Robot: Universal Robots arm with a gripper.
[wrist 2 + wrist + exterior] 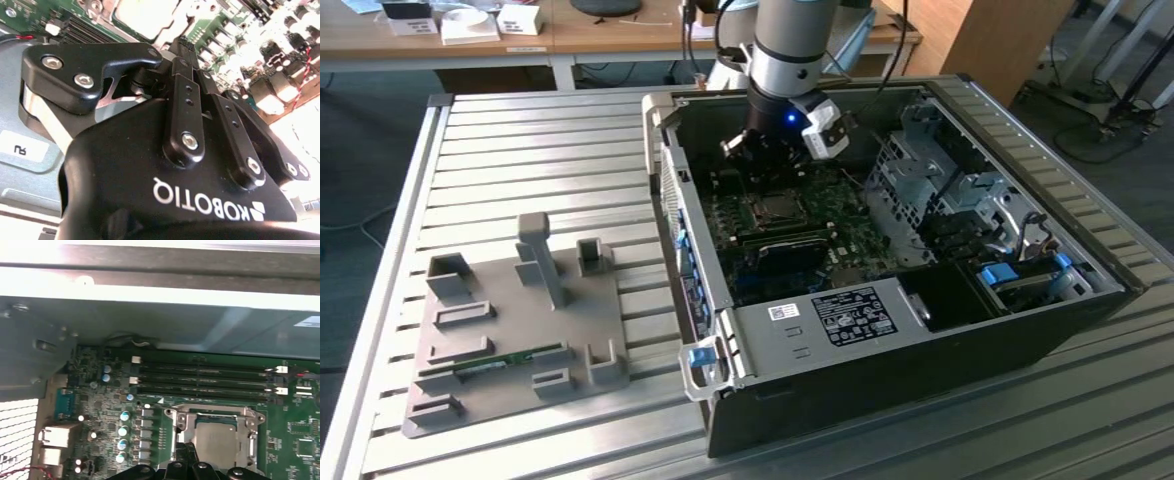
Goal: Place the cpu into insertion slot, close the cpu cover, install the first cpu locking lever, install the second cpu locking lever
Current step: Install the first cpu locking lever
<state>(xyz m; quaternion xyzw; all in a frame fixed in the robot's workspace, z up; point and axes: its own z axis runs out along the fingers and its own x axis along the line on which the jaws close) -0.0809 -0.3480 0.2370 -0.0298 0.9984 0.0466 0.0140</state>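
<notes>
The cpu (216, 440), a small flat square chip with a dull silver-grey top, lies seated in the insertion slot (771, 210), the dark-framed square socket near the middle of the green motherboard (300, 440). The cpu cover (185, 419), a silvery hinged metal frame, lies flat over it, and the chip's top shows through its square window. That fits a chip already placed and a cover already lowered. I cannot tell whether either locking lever is hooked down.

The black tool (187, 454) sits right at one edge of the cover. In both wrist views its fingertips are drawn together with nothing visible between them. From that I judge it is working at the frame's rim rather than carrying anything. In the exterior view it hangs upright, straight above the socket.

The long narrow black memory slots (200, 380) run parallel to one side of the cover, and a row of small round silver capacitors (123, 437) lines another side. Sideways room looks small, and the free way is straight up.

The board lies in the open black computer case (881, 400), with the big grey drive cage (934, 180) to the exterior view's right of the tool. The case rests on the slatted metal desk (534, 150). A grey moulded tray (507, 330) lies well apart, near the desk's edge on the exterior view's left.
</notes>
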